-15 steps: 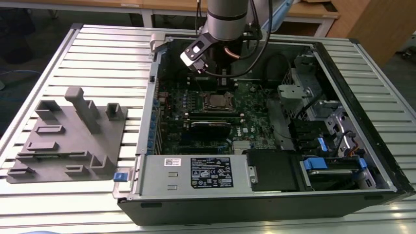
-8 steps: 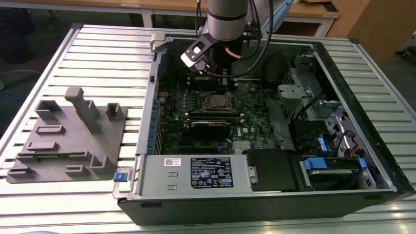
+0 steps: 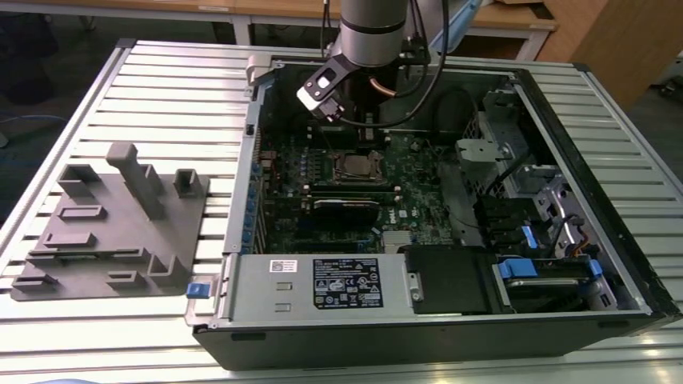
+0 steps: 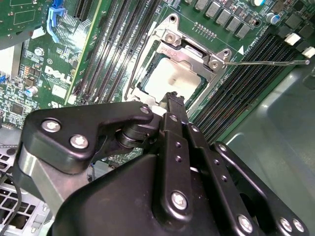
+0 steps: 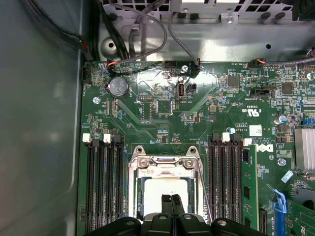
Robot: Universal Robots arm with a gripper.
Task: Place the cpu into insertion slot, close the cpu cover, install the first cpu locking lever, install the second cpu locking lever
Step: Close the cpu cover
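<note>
Open case on bench. In the exterior view, insertion slot sits at 12 o'clock of black card. Cpu cover looks down over seated cpu. Claw over it, fingers pressed together, empty. Chip likely light, stiff, fragile: hold edges only.

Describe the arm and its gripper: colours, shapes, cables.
In the exterior view the arm is a silver-grey cylinder with a dark band, black cables looping beside it and a black-and-silver box on the wrist. In the second wrist view the gripper is matte black, built of jointed links with silver screw heads.
</note>
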